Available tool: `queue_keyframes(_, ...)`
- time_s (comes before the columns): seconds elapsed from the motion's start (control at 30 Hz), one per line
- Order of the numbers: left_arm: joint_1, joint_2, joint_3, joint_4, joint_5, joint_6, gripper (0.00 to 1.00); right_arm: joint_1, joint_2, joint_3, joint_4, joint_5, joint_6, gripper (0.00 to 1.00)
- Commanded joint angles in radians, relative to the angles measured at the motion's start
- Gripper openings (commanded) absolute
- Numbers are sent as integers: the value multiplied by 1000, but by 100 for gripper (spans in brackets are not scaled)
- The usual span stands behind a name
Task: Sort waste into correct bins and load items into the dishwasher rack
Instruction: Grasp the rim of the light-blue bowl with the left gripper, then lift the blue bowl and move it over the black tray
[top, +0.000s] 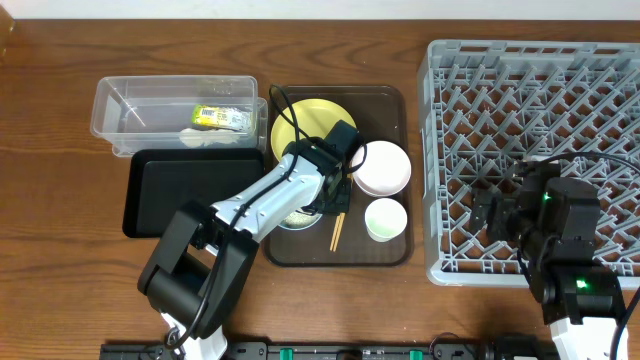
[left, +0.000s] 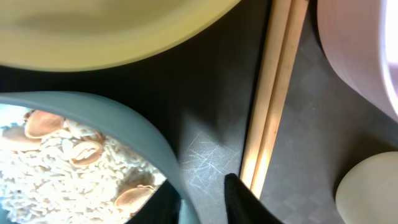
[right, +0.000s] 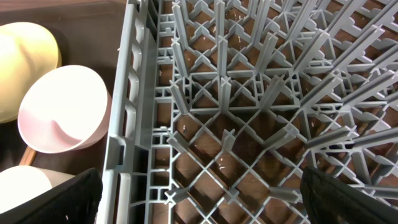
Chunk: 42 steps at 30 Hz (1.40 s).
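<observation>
My left gripper (top: 332, 195) (left: 200, 186) is closing, with one finger inside the light blue bowl (top: 298, 216) (left: 124, 115) and one outside its rim. The bowl holds white rice scraps (left: 62, 168) with some shells. Chopsticks (top: 338, 231) (left: 273, 93) lie beside it on the brown serving tray (top: 390, 100). The yellow plate (top: 305, 125) (left: 124, 37), white bowl (top: 383, 168) (right: 62, 109) and small white cup (top: 386, 219) are on that tray too. The snack wrapper (top: 220, 118) lies in the clear tub (top: 120, 100). My right gripper (top: 492, 210) (right: 196, 180) is open and empty over the dishwasher rack (top: 535, 70) (right: 249, 93).
The black tray (top: 190, 190) lies in front of the clear tub, left of the brown tray. The rack's left wall (right: 124, 124) stands close to the white bowl. My left arm reaches across the black tray's near right corner.
</observation>
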Motion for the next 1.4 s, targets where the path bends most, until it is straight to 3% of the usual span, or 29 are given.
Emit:
queue_keyframes(0.0,-1,7,-15,-3,-6,2,19,16,-1,19,0,-2,6,99)
queue_keyframes(0.23,-2,7,-20,-4,-5,2,6,16,-1,19,0,-2,6,99)
queue_keyframes(0.53,-1,-35,-4,-47,-6,2,6,16,-1,19,0,-2,9,99)
queue_keyframes(0.9,28,-303,2,-98,0,34,6,16,-1,19,3,-2,9,99)
queue_keyframes(1.17,246,-461,2,-138,183,158,6,16,-1,19,0,-2,9,99)
queue_keyframes(1.37,499,-460,0,-149,442,270,6,16,-1,19,0,-2,9,99)
